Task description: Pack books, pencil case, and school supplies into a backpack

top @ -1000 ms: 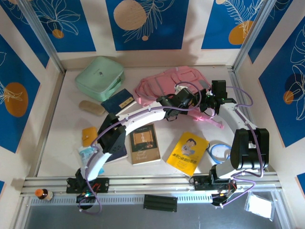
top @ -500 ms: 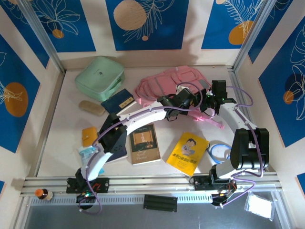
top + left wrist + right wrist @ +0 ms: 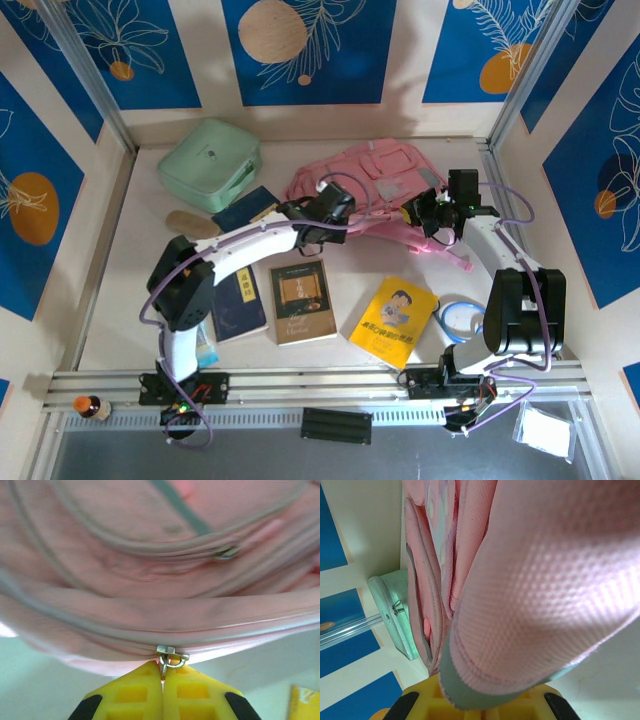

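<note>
Nearest me, low in the overhead frame, three of the books lie flat on the table (image 3: 120, 300): a navy book (image 3: 238, 303), the brown book (image 3: 303, 300) and the yellow book (image 3: 395, 320), none of them packed yet.

Beyond them, mid-frame, my left fingers (image 3: 333, 203) are pinched shut on the zip pull (image 3: 168, 656) at the backpack's near edge. In the left wrist view the pull sits right at the fingertips, and the zip line runs left to right across the frame, square to my reach. My right fingers (image 3: 422, 213) are further right on that same near edge, clamped on a fold of pink fabric (image 3: 520, 605) that bulges out between them.

So the backpack (image 3: 375, 170) lies lengthwise left to right in the upper centre, with one arm on each part of its near side. I judge the next move to be a slide of the pull along that line while the right side steadies the bag. I cannot tell which side of the pull is already open.

Left of the bag lie the second navy book (image 3: 247, 210) and the beige pencil case (image 3: 190, 222), both closer to my left arm. Farthest off, upper left, sits the mint-green case (image 3: 210, 165).
</note>
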`<state>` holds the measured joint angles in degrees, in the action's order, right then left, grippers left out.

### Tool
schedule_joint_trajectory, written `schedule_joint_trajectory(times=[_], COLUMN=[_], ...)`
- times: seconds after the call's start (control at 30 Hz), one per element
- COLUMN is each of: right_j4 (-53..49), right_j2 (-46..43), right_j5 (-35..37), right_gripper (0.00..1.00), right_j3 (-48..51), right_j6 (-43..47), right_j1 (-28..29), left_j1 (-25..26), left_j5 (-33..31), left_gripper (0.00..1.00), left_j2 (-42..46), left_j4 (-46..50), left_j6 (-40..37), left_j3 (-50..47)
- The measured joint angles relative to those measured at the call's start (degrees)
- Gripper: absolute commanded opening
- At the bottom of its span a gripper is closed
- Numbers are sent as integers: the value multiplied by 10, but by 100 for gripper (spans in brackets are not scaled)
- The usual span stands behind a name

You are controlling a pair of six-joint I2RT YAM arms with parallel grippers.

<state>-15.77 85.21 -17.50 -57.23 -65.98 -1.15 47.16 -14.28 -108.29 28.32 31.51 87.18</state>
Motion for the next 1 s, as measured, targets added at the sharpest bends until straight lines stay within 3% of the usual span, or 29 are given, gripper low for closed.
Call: schedule_joint_trajectory(times=[0.1, 0.27, 0.5, 0.7, 0.9, 1.0], right_j4=[0, 0, 0, 0, 0, 0], right_j2=[0, 0, 0, 0, 4, 8], right_j5=[0, 1, 1, 1, 1, 1], right_gripper=[6, 6, 6, 6, 6, 6], right_j3=[0, 0, 0, 0, 0, 0], right_j6=[0, 0, 0, 0, 0, 3], right_j1=[0, 0, 0, 0, 0, 0], left_j1=[-13, -18, -23, -26, -31, -33], left_j5=[19, 37, 55, 55, 55, 55], left_gripper=[0, 17, 23, 20, 2, 0], left_j2=[3, 3, 3, 0, -6, -7], left_j4=[-12, -32, -63, -69, -70, -69], left_j6=[-16, -40, -51, -50, -48, -51], left_j3=[-14, -16, -28, -29, -29, -29])
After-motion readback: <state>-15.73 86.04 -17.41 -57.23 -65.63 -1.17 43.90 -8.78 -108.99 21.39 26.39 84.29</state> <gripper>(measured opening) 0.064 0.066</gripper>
